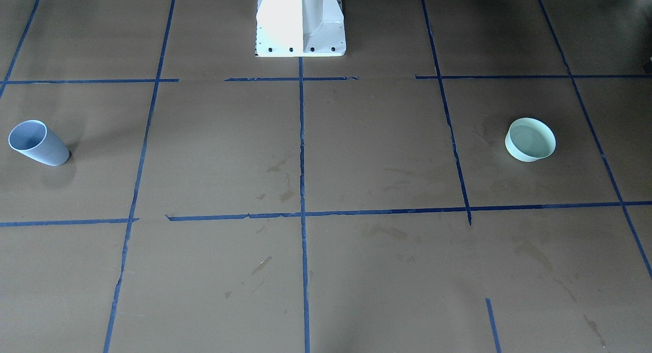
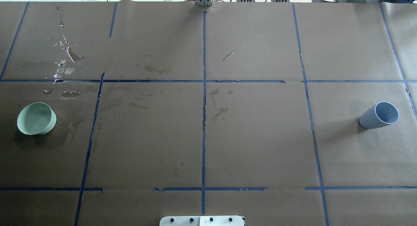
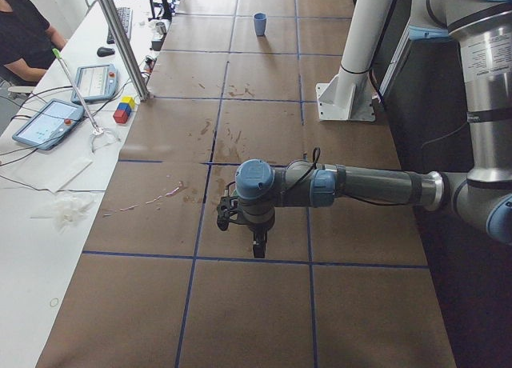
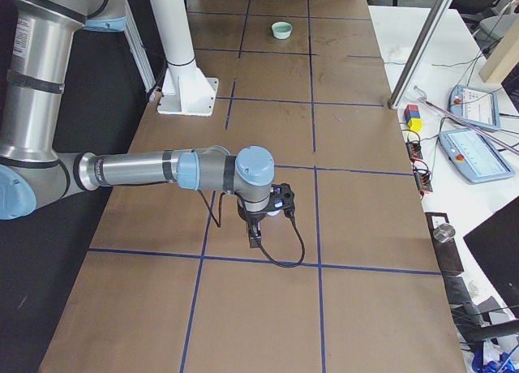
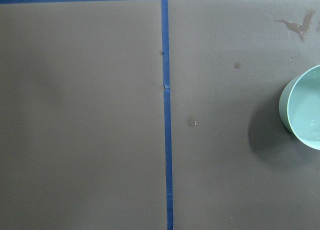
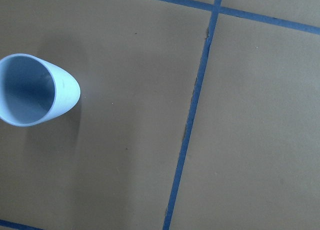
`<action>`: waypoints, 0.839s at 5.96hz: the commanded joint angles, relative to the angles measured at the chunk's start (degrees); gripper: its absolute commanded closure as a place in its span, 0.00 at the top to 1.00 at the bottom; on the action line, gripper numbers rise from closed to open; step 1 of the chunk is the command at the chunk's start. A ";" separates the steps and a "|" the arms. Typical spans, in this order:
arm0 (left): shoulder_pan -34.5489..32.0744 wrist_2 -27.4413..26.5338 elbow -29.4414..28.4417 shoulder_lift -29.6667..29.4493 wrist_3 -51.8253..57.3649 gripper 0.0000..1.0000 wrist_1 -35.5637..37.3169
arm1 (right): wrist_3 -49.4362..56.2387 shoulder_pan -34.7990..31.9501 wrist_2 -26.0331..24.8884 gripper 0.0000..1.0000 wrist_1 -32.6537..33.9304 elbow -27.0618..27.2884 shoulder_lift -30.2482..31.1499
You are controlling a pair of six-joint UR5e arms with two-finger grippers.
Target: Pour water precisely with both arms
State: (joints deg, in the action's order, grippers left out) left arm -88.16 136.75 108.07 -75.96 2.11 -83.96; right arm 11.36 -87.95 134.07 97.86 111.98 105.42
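Brown paper is covering the table, and blue tape lines are dividing it into squares. A mint-green bowl is standing upright on the robot's left side, and a grey-blue cup is standing well apart from it on the right side. Water is glinting in splashes and wet patches on the paper beyond the bowl. The bowl may also be holding a shallow layer, though its surface is hard to read.

The left arm is reaching out high over the table, with the left gripper pointing down. Its wrist camera is catching the bowl at the view's right edge. The right arm is stretching out likewise, with the right gripper pointing down and the cup showing at the left of its wrist view. Both grippers are appearing only in side views, so I cannot tell how their jaws are standing.
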 commanded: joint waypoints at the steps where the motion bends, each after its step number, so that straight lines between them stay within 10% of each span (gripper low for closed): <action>1: 0.35 -0.08 0.64 -0.67 -0.09 1.00 0.19 | 0.07 0.06 0.14 1.00 -0.04 0.08 -0.03; 5: 0.27 -0.35 0.74 0.20 -0.18 1.00 -0.07 | -0.37 0.41 2.06 1.00 -1.00 0.26 0.23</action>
State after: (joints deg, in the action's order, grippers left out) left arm -87.88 136.45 108.92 -75.96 1.82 -83.91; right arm 11.07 -87.59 135.37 97.10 112.23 105.53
